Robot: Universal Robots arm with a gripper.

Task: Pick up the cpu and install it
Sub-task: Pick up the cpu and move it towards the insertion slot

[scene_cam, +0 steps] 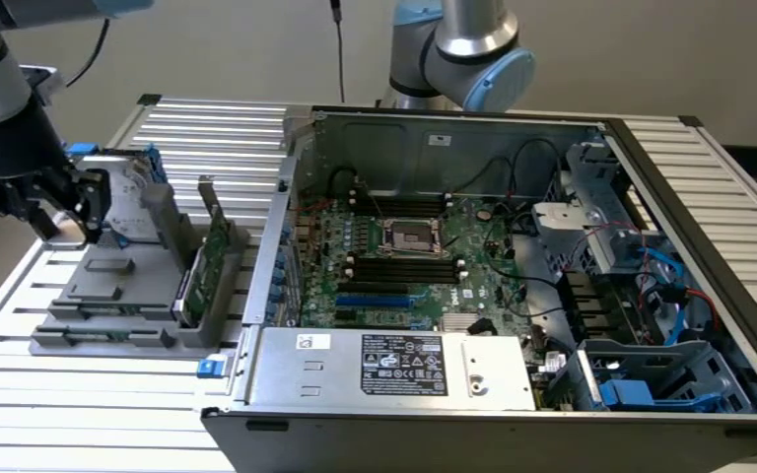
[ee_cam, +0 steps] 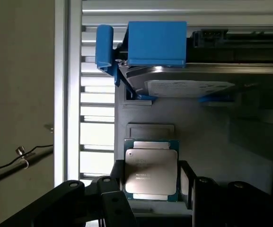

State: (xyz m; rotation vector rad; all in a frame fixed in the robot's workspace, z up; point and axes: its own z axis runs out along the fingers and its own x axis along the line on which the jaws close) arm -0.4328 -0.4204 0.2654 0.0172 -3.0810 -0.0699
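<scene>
Exterior and wrist views of the workstation.

The gripper point(scene_cam: 63, 212) hangs at nine o'clock in the exterior view, above the far end of a grey holder point(scene_cam: 103, 296) that stands on the slatted metal table point(scene_cam: 90, 394). In the wrist view the gripper point(ee_cam: 151, 183) has its two black fingers point(ee_cam: 186, 182) set fairly wide apart, one against each of two opposite edges of the cpu point(ee_cam: 151, 170), so that the chip sits clasped between them. The cpu lies flat, silvery top towards the camera, with a thin green rim showing around it. It partly covers a shallow square pocket point(ee_cam: 150, 130) in the holder's grey surface point(ee_cam: 212, 142).

Just beyond the pocket stands a hard drive point(ee_cam: 188, 87) on its edge, white label showing, with a blue bracket point(ee_cam: 155, 42) at its end. In the exterior view the hard drive point(scene_cam: 122, 197) is immediately beside the gripper, and a green card point(scene_cam: 214, 266) stands upright in the holder towards three o'clock of it.

The open computer case point(scene_cam: 352, 128) fills the centre and the three o'clock side. Its motherboard point(scene_cam: 405, 286) carries an open socket point(scene_cam: 412, 236) near the middle, well apart from the gripper. A power supply point(scene_cam: 392, 367) lies at six o'clock.
</scene>
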